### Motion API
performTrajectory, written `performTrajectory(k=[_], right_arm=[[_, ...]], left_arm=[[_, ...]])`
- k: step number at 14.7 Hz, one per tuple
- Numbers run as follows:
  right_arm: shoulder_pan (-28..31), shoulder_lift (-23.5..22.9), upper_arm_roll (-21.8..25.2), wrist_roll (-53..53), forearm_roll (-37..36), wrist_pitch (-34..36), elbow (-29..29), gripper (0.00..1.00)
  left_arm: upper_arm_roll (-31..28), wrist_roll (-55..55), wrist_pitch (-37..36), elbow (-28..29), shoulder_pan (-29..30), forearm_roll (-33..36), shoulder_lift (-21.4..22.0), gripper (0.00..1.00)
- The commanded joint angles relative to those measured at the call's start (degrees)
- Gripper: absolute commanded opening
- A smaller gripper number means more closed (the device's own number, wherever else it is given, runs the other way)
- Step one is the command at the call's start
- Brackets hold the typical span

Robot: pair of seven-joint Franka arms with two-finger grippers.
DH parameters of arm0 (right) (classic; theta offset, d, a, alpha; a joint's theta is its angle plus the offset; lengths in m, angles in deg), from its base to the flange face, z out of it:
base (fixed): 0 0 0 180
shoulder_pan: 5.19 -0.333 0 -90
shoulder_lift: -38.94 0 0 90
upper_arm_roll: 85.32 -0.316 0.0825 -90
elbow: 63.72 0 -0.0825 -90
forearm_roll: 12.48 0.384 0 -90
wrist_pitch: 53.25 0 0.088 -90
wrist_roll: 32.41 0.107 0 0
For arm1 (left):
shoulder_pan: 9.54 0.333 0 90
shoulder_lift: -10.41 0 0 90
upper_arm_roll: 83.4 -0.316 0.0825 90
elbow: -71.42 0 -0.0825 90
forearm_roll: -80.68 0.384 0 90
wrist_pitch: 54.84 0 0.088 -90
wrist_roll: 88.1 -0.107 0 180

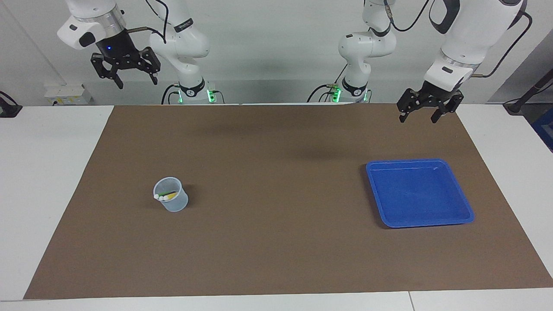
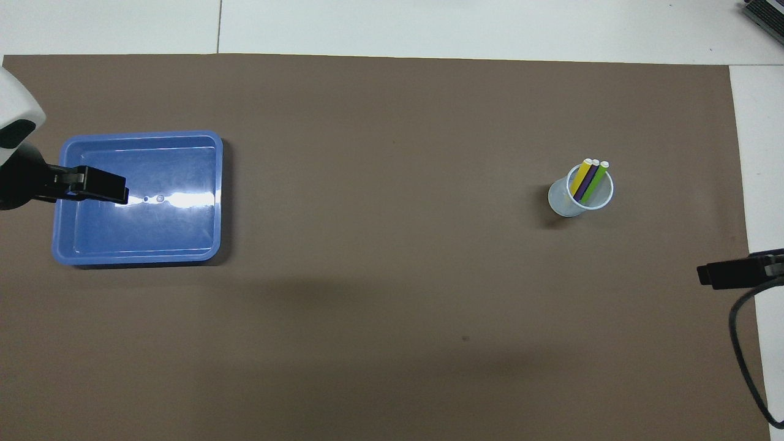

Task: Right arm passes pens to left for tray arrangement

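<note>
Three pens (image 2: 589, 179), yellow, purple, green, stand together in a clear cup (image 1: 171, 195) toward the right arm's end. Blue tray (image 1: 418, 191) toward the left arm's end. Right gripper (image 1: 135, 80) high, well apart from cup, fingers spread. Left gripper (image 1: 420, 116) raised near tray, fingers spread, holding nothing.

Pens (image 2: 589, 180) in cup (image 1: 171, 195), well apart from tray (image 1: 418, 192).
</note>
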Motion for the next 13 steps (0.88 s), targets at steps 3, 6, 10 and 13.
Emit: performTrajectory(k=[3, 6, 10, 13], right_arm=[[0.23, 0.27, -0.20, 1.47, -0.07, -0.93, -0.17, 1.00], [0.23, 0.36, -0.20, 1.38, -0.07, -1.54, -0.17, 1.00], [0.23, 1.23, -0.11, 1.74, -0.24, -1.28, -1.75, 1.00], [0.23, 1.59, -0.11, 1.65, -0.15, -1.28, -2.37, 1.00]], left_arm=[[-0.20, 0.40, -0.61, 1.19, -0.06, 0.02, 1.46, 1.00], [-0.20, 0.40, -0.61, 1.19, -0.06, 0.02, 1.46, 1.00], [-0.20, 0.40, -0.61, 1.19, -0.06, 0.02, 1.46, 1.00], [-0.20, 0.40, -0.61, 1.19, -0.06, 0.02, 1.46, 1.00]])
